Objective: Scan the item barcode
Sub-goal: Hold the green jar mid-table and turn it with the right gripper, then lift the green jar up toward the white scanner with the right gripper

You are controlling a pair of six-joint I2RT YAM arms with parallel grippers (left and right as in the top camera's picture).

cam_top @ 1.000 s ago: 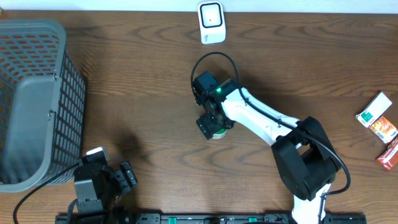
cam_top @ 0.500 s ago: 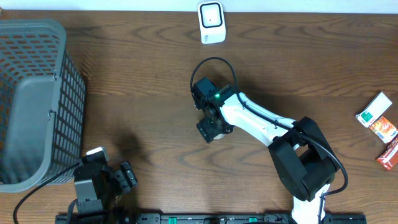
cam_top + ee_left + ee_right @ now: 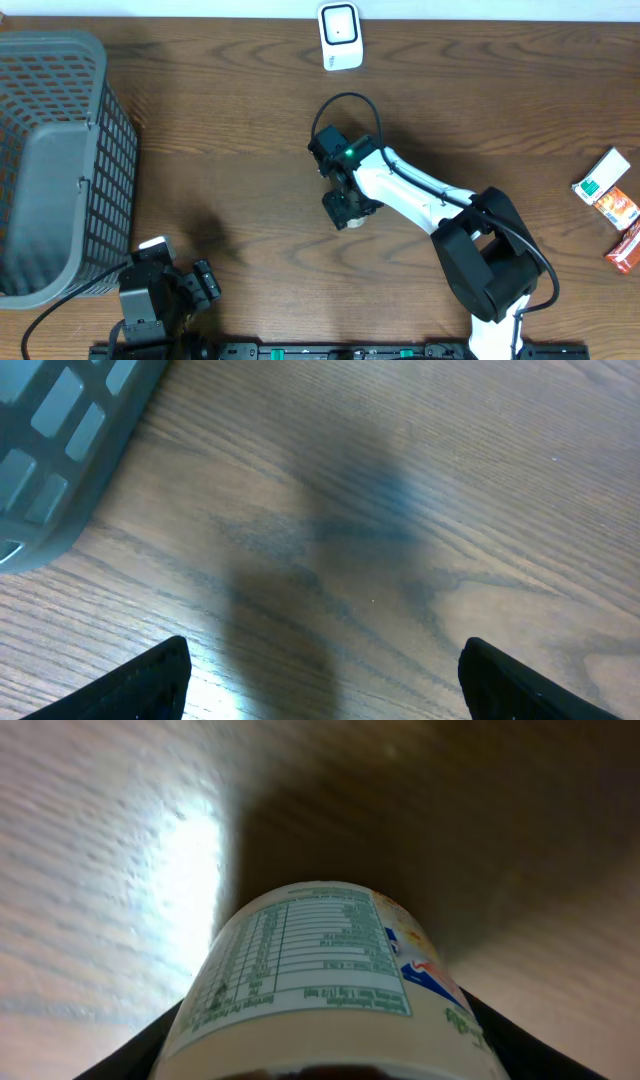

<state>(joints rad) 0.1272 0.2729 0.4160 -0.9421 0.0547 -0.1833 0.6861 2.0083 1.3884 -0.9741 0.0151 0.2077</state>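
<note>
Closing on a pot at mid-table, the right arm (image 3: 430,200) dominates this frame from a barcode-scanning run. The wooden table (image 3: 200,120) fills the overhead view, with a grey basket (image 3: 50,150) at its left edge. The arm reaches from the near edge toward the centre, and over the last second it has settled a touch lower and nearer.

The left gripper (image 3: 200,283) waits by the basket's near corner with its jaws wide and nothing between them, unmoved over that second. The white scanner (image 3: 339,36) stands at the far edge, well apart from the arm. A few packets (image 3: 612,200) lie at the far right, untouched.

The right gripper (image 3: 345,212) partly covers the pot (image 3: 320,970), which still shows white beside it in the overhead view. In the wrist view the pot sits between the two dark fingers with its nutrition panel facing the camera. The jaws have been narrowing around it, and whether they have fully clamped cannot be told from these views.

The pickup looks close to done. What likely remains is a lift, a carry to the scanner and a turn of the pot, since no barcode shows on the visible face.
</note>
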